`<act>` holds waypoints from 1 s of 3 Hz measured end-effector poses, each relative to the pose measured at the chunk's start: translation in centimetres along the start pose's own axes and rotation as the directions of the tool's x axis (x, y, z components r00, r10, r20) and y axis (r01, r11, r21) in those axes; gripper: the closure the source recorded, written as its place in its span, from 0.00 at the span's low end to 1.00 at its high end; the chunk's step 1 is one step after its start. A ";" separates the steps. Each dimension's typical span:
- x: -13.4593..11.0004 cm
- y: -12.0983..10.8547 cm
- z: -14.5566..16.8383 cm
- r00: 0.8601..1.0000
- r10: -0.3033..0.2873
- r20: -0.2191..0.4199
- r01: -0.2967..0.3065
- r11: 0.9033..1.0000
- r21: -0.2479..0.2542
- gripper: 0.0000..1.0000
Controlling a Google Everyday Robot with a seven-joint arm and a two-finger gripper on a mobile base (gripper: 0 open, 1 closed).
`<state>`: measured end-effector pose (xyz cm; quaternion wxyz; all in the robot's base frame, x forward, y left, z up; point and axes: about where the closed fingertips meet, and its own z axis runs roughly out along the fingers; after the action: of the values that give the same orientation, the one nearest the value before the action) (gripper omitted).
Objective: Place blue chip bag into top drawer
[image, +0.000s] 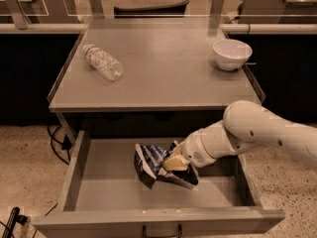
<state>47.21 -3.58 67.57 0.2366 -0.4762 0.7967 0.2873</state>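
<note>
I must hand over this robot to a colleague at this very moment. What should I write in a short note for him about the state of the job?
Gripper: inside the open top drawer, shut on the blue chip bag.
Bag: low over the middle of the drawer bottom; whether it rests on the bottom cannot be told.
Done: the drawer is open and the bag is inside it.
Left: release the bag, then lift the arm out of the drawer.
Other things: a water bottle lying on its side and a white bowl upright, both on the table top; not part of the job.
</note>
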 end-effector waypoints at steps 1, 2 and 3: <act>0.8 -1.8 0.4 1.000 0.023 -0.002 -0.023 1.000 0.011 1.00; 0.6 -3.6 1.2 0.999 0.038 0.002 -0.038 0.999 0.030 1.00; 0.4 -4.7 2.1 0.999 0.049 0.007 -0.049 0.998 0.039 1.00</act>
<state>51.42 -4.16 64.73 0.2411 -0.4510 0.8128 0.2789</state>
